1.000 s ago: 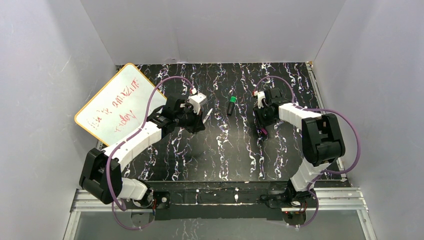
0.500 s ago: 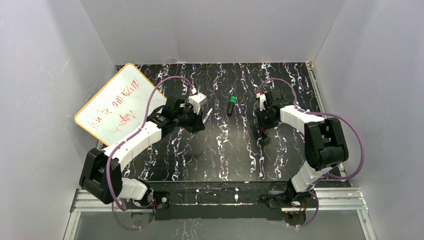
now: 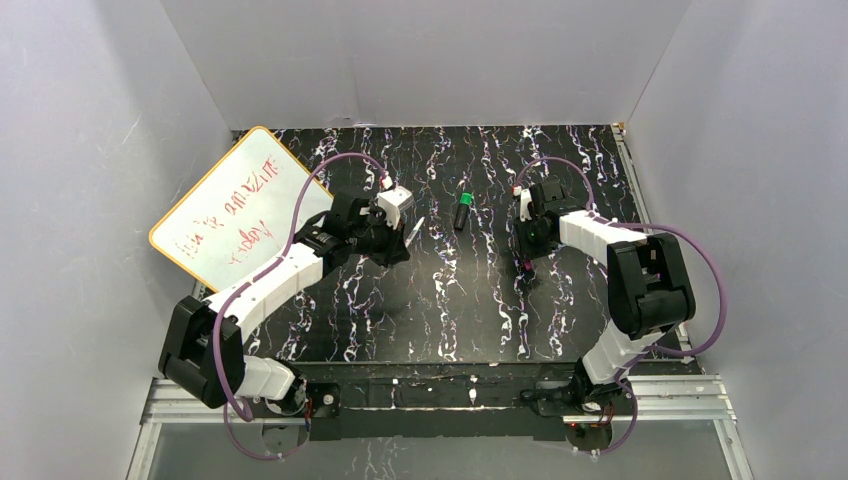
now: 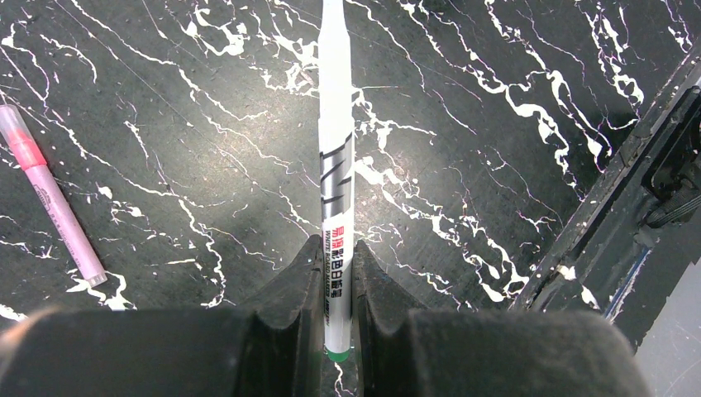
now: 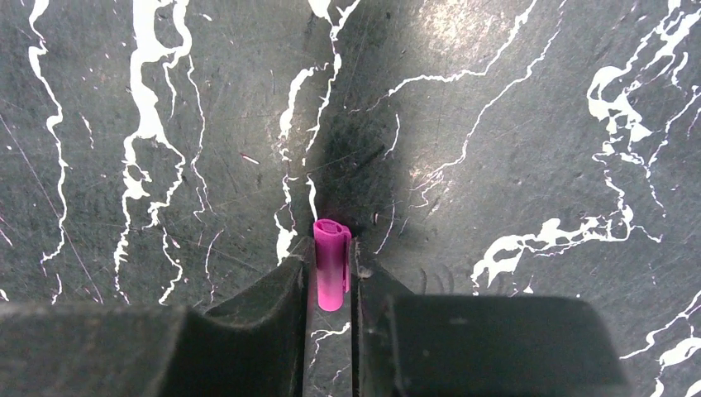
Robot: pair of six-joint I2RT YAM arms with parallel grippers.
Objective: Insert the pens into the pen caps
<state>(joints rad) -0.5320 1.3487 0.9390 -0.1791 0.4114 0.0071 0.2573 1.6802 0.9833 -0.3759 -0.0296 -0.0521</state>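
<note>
My left gripper [image 4: 336,266] is shut on the lower end of a slim white-grey pen [image 4: 335,157] with a green butt end. The pen points away from the jaws above the black marble table. In the top view the left gripper [image 3: 404,238] is left of centre with the pen [image 3: 417,230] sticking out. My right gripper [image 5: 332,277] is shut on a magenta cap [image 5: 331,263], open end facing away, close over the table. In the top view the right gripper [image 3: 527,264] is right of centre. A black pen with a green tip [image 3: 463,212] lies between the arms. A pink pen [image 4: 51,197] lies on the table.
A yellow-rimmed whiteboard [image 3: 235,205] with red writing leans at the far left. White walls close in the table on three sides. The table's metal edge [image 4: 636,157] shows at the right of the left wrist view.
My right wrist has shifted slightly to the right with the magenta cap still in the jaws. The left arm and its pen have not moved.
</note>
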